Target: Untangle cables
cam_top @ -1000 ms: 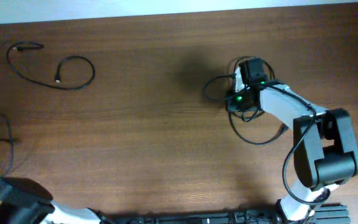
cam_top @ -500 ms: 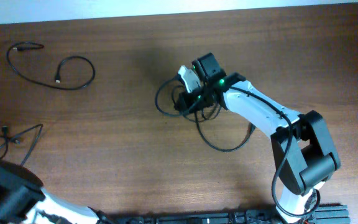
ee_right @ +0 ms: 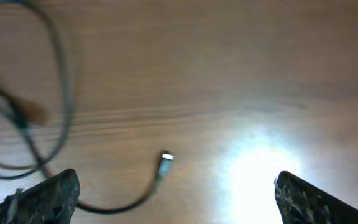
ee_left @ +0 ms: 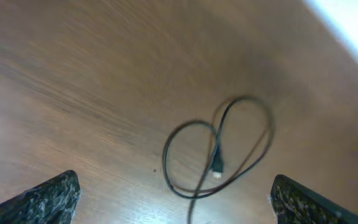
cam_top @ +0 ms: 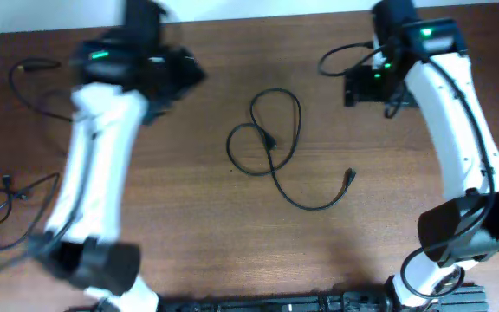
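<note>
My left claw (ee_left: pixel 176 203) and right claw (ee_right: pixel 176 199) are spread wide, holding nothing. The looped cable (cam_top: pixel 270 142) lies mid-counter. A second cable (cam_top: pixel 26 65) lies in the far left corner and a third cable (cam_top: pixel 7 192) by the left edge.

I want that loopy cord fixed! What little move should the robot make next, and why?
Probably lower the left gripper toward the looped cable. It lies by itself with its strands crossing, the left wrist camera sees it just ahead, and both that gripper and the right gripper are open and empty.

smooth wood-grain table (cam_top: pixel 189 225), matt black cables (cam_top: pixel 271 143)
</note>
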